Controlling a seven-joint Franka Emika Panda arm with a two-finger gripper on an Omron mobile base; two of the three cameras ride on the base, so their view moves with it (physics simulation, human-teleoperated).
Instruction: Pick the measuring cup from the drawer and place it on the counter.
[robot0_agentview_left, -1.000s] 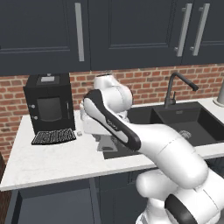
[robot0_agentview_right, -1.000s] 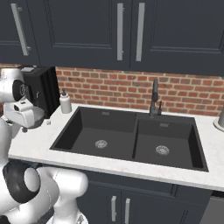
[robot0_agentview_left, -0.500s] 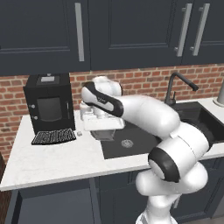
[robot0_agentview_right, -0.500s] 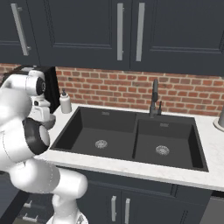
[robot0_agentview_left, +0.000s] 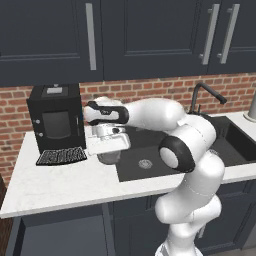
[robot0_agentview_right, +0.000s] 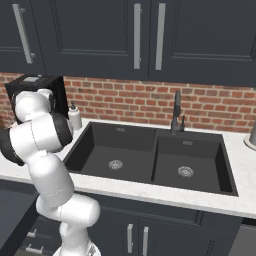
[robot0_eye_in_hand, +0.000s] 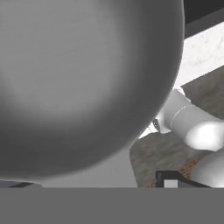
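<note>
Coffee machine (robot0_agentview_left: 55, 117): black box at 9 o'clock on the desk (robot0_agentview_left: 60, 187), grille mat before it.
Cup (robot0_agentview_left: 107, 157): grey round body, hanging just under the gripper (robot0_agentview_left: 111, 148) over the desk, right of the mat, just left of the sink (robot0_agentview_left: 150, 162). In the hand view a grey curved surface crowds the lens, judged to be the cup.
Gripper: fingers hidden behind hand and cup; opening cannot be told, though it seems to carry the cup.
Step in hand, judged: carry the cup left to the coffee machine and set it at the machine's front, over the grille mat.
Change: since half a second ago the hand has moved toward 9 o'clock, toward the coffee machine, at about the same height; cup still shows beneath it.
</note>
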